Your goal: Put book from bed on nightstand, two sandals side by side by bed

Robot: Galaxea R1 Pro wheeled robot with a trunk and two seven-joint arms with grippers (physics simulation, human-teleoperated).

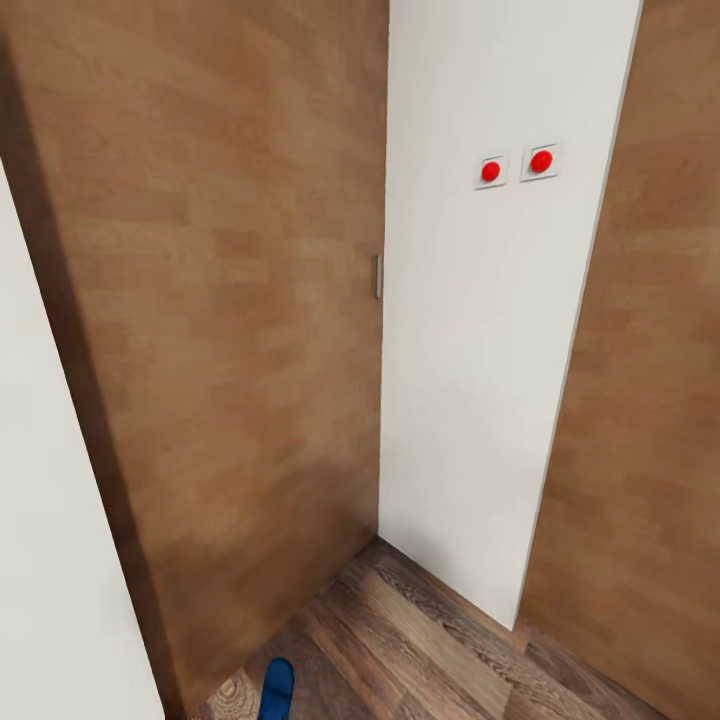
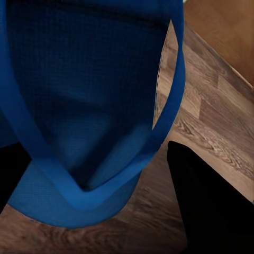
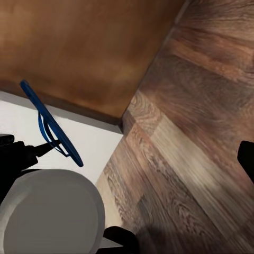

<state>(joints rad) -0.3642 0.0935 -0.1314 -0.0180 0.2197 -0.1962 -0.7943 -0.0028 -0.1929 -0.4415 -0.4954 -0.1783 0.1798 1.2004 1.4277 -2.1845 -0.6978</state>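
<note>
One blue sandal (image 2: 79, 116) was held, clamped in the left gripper (image 2: 100, 174), its tip seen bottom-centre in head view. Right gripper's opening couldn't be told. Transit step judged; next: bed must be located, sandal set beside it.

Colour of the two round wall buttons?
Bright red, on white plates: the round wall buttons, clearest in the head view.
</note>
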